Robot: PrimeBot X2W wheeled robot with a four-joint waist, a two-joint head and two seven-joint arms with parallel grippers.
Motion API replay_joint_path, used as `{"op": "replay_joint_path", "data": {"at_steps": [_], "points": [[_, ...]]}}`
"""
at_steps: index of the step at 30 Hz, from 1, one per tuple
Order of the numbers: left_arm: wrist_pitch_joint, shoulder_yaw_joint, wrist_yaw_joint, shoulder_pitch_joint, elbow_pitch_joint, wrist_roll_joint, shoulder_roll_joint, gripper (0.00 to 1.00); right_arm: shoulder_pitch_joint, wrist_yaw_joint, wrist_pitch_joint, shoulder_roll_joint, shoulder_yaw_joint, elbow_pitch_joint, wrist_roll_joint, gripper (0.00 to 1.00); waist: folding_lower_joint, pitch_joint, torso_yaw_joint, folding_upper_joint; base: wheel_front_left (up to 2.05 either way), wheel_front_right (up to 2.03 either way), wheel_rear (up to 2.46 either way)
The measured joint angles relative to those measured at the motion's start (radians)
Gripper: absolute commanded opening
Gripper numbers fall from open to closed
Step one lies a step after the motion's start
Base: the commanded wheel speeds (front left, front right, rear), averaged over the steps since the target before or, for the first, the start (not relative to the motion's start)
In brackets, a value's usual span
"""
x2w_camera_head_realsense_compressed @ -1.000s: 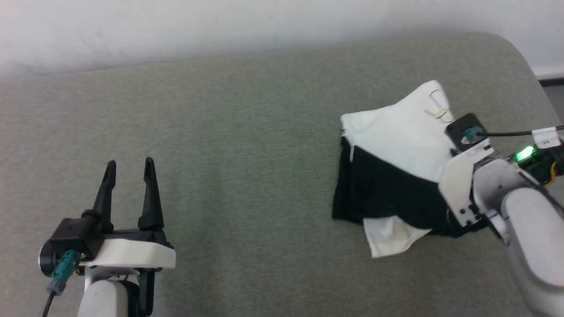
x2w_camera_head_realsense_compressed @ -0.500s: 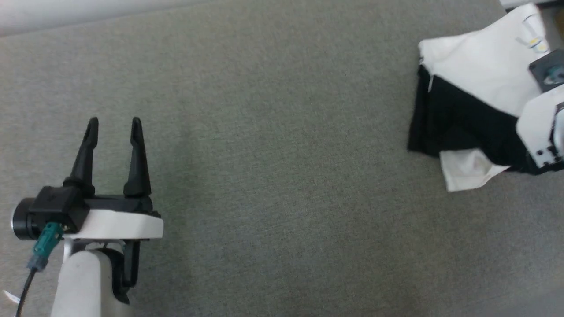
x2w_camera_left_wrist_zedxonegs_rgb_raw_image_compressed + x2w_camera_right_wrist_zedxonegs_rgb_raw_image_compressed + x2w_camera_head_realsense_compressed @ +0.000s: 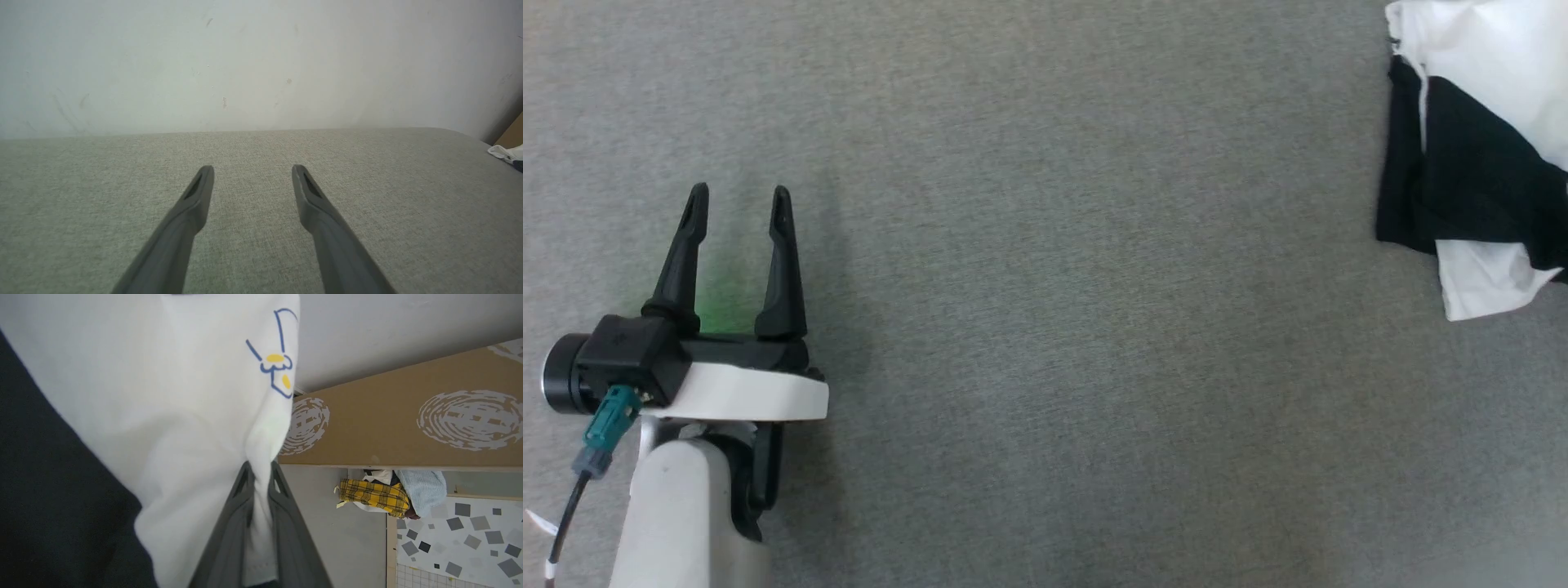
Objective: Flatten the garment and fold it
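The garment (image 3: 1470,155), a folded bundle of white and black cloth, lies at the far right of the grey cushion and is cut off by the head view's edge. In the right wrist view the garment (image 3: 163,416) has a small blue and yellow print, and my right gripper (image 3: 258,473) is shut on a pinched fold of its white cloth. A white corner of the garment (image 3: 506,153) peeks in at the far right of the left wrist view. My left gripper (image 3: 737,196) stands open at the lower left over bare cushion, far from the cloth. The left gripper (image 3: 251,171) holds nothing.
A grey fabric cushion (image 3: 1045,327) bears everything, with a pale wall (image 3: 245,61) behind it. Beyond the cushion's right end stand a brown cardboard box (image 3: 408,416) and a pile of yellow plaid and pale blue cloth (image 3: 388,494) on the floor.
The head view has swung left and down, so the garment slid to the right edge and the right arm left the picture. The left gripper stays open.
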Motion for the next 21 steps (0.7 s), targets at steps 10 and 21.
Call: {"op": "replay_joint_path", "data": {"at_steps": [10, 21], "points": [[-0.034, -0.017, 0.001, 0.023, 0.079, -0.016, -0.03, 1.0, 0.064, 0.0, -0.106, 0.06, -0.164, 0.013, 0.018, 1.0, -0.0002, -0.092, 0.037, 0.0, 0.0, 0.0, 0.0], [-0.043, -0.042, 0.024, 0.121, 0.149, -0.042, -0.073, 1.0, 0.291, 0.0, -0.305, 0.188, -0.307, -0.215, 0.192, 1.0, -0.0004, -0.293, 0.1, 0.0, 0.0, 0.0, 0.0]]}}
